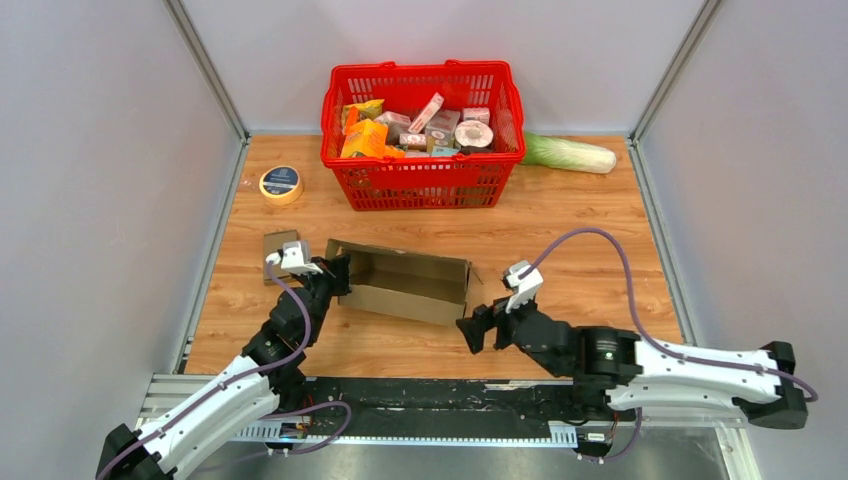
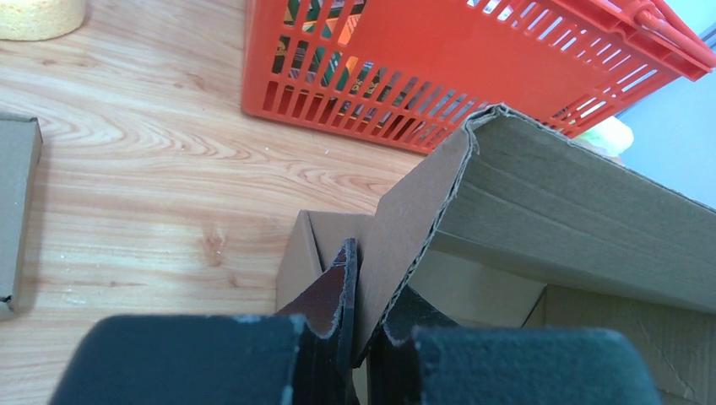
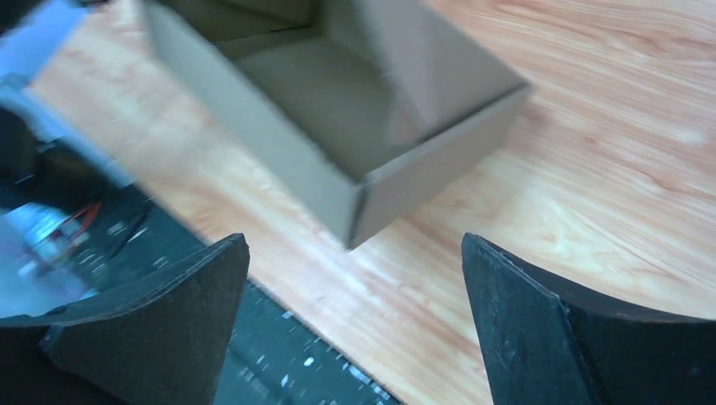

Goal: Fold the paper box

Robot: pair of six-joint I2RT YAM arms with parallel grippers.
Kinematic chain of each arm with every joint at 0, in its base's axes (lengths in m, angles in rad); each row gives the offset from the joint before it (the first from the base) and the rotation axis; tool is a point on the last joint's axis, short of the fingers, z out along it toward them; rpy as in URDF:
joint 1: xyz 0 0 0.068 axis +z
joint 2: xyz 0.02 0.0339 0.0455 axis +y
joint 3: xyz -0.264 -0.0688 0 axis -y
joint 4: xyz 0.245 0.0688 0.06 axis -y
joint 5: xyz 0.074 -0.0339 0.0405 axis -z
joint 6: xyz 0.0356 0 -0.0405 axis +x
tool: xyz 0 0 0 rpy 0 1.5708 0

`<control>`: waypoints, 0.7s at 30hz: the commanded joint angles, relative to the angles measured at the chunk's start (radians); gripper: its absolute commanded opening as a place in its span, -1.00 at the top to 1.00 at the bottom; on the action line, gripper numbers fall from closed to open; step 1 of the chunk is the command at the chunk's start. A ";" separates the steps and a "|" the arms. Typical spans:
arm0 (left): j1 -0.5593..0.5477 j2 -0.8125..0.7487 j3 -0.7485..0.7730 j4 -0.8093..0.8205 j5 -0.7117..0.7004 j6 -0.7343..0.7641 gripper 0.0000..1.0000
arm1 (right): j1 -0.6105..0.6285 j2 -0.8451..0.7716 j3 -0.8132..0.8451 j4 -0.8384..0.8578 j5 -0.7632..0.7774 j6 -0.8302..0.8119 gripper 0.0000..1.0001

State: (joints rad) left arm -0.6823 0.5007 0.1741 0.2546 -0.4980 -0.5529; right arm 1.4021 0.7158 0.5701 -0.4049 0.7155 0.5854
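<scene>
**One-sided pinch, box free to swing**

Paper box [image 1: 405, 282] sits mid-table on the near side of the red basket [image 1: 422, 135], open-topped, walls up. Left gripper [image 2: 363, 291] is nearly closed, pinching a cardboard panel at the box's left end. Right gripper [image 3: 355, 245] is wide open and empty, just off the near-right corner. Risk: only one thin panel is held, so a nudge from the right fingers could swing the box or pull the panel out of the pinch. A hard pinch could also crease it wrong.

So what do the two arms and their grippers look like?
The left arm and right arm have white base shells, black joints beyond. A purple cable loops along each to a white wrist block. The left gripper and right gripper each have two dark, wedge-shaped fingers.
</scene>
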 commanded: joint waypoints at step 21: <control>-0.013 -0.108 -0.061 -0.248 0.056 -0.073 1.00 | -0.207 0.620 0.754 -0.071 -0.477 -0.746 -1.00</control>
State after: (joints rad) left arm -0.6861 0.3820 0.1352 0.1604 -0.4881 -0.5976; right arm 1.1572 1.3472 1.3197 -0.6228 0.1059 0.0776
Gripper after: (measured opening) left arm 0.094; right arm 0.999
